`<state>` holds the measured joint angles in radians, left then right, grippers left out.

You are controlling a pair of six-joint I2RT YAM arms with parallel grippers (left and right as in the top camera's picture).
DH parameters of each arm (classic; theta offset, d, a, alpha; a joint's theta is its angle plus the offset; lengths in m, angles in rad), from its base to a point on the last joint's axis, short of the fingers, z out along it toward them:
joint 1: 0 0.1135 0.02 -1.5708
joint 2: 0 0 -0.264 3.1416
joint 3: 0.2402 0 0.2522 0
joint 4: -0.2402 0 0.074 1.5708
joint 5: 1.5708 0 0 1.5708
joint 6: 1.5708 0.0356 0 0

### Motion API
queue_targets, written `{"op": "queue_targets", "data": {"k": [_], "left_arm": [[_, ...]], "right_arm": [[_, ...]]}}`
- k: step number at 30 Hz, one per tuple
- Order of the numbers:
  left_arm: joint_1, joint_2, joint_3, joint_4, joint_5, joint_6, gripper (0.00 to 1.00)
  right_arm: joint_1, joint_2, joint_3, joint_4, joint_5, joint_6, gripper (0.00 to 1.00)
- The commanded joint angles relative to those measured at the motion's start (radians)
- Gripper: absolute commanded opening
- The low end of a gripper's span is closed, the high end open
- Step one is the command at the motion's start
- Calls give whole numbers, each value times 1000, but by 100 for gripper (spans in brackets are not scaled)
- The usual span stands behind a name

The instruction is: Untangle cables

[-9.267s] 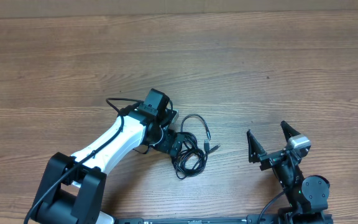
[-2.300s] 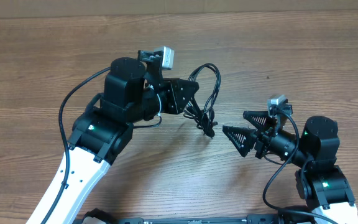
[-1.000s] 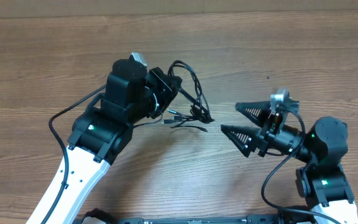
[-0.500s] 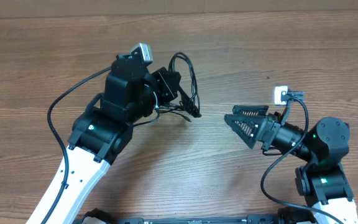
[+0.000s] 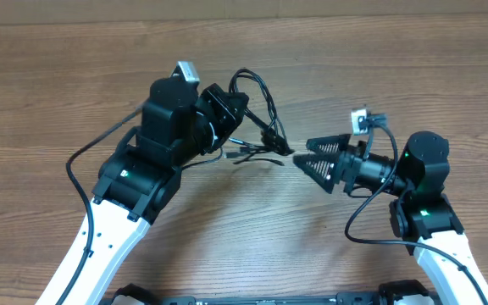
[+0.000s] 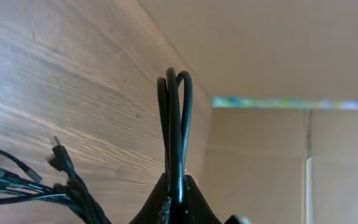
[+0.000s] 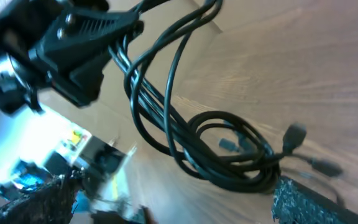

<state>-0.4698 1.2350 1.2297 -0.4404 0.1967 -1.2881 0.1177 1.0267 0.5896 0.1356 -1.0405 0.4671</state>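
The cables [image 5: 265,119] are thin black cords bundled together, and my left gripper [image 5: 230,106] is shut on their looped part above the table. In the left wrist view the loop [image 6: 174,118] stands up out of the closed fingertips [image 6: 166,196], and the rest of the bundle [image 6: 67,186] hangs to the lower left. Small plug ends [image 5: 246,153] dangle well above the wood. My right gripper [image 5: 300,155] is open, with its tips right beside the hanging coil. From the right wrist the coil [image 7: 229,152] and a plug [image 7: 294,134] lie just ahead of the open gripper [image 7: 169,186].
The wooden table [image 5: 371,68] stretches behind and to both sides. A cardboard wall [image 6: 260,168] borders the far edge. The left arm's own thick black wire [image 5: 87,157] loops out to the left of that arm.
My right gripper has moved left, up to the hanging coil, still open. The left gripper has turned a lot and lifted the cables up off the table.
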Motion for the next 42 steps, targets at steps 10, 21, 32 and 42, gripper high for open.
{"op": "queue_targets", "data": {"k": [10, 21, 32, 42], "left_arm": [[5, -18, 25, 16, 67, -438, 4], [6, -18, 25, 47, 37, -438, 4], [6, -18, 25, -163, -327, -63, 74], [5, -20, 25, -160, -148, 760, 78]], "right_arm": [[113, 38, 27, 5, 183, -476, 89], [113, 74, 27, 32, 133, -475, 11], [111, 73, 27, 167, -19, -185, 5], [111, 77, 27, 66, -37, -173, 4]]}}
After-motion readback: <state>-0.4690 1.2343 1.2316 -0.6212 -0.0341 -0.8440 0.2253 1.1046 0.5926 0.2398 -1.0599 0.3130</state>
